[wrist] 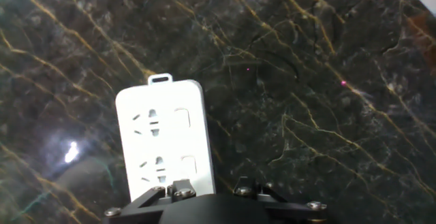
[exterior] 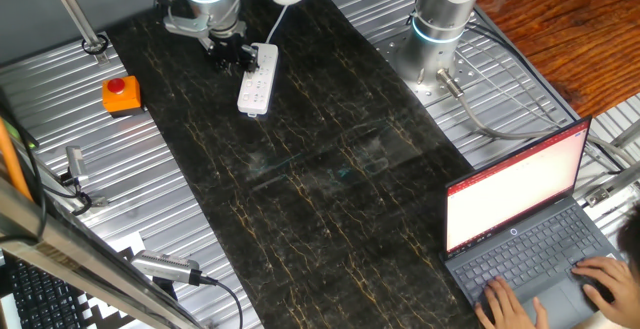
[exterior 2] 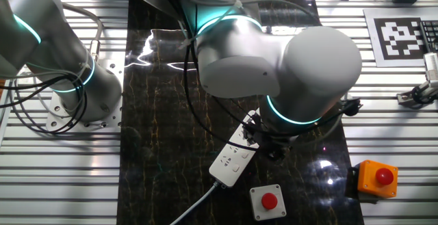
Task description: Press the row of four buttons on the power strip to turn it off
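**Hand low over the power strip's end**

I see the power strip [exterior: 257, 81] lying flat on the dark marble bench [exterior: 330, 199], upper left of the frame. My hand [exterior: 228, 55] sits just beside its far end. Two of the buttons [wrist: 182, 118] show beside the sockets. The fingers are parted.

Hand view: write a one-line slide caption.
Gripper poised above the white power strip lying on a dark marble tabletop.
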### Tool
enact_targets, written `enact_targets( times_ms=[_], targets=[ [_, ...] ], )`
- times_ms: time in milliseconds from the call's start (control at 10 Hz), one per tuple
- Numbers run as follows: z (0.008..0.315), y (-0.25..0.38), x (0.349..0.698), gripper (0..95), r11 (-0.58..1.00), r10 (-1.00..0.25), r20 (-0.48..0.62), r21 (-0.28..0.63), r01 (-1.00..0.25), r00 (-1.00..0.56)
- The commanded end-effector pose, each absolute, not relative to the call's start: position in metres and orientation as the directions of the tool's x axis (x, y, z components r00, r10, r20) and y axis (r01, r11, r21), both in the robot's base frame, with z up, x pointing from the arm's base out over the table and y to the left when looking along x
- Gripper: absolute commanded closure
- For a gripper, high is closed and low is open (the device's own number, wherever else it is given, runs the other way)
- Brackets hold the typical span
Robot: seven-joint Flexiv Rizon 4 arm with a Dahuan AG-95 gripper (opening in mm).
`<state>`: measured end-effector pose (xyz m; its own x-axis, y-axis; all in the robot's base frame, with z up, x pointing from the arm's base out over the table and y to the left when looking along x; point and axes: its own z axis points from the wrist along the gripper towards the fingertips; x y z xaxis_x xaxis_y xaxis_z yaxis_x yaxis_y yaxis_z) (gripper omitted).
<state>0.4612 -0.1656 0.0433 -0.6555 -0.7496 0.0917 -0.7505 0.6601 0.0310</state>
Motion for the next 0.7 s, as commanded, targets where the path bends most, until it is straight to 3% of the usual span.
enact_targets(
  times_ms=[100, 700],
  targets=[
    [0.0423, -0.1629, 0.4630, 57.0, 0.664, -0.747, 0.091, 0.033, -0.747, -0.659],
    [0.0347, -0.1603, 0.4677, 57.0, 0.665, -0.745, 0.087, 0.026, -0.746, -0.661]
  ],
)
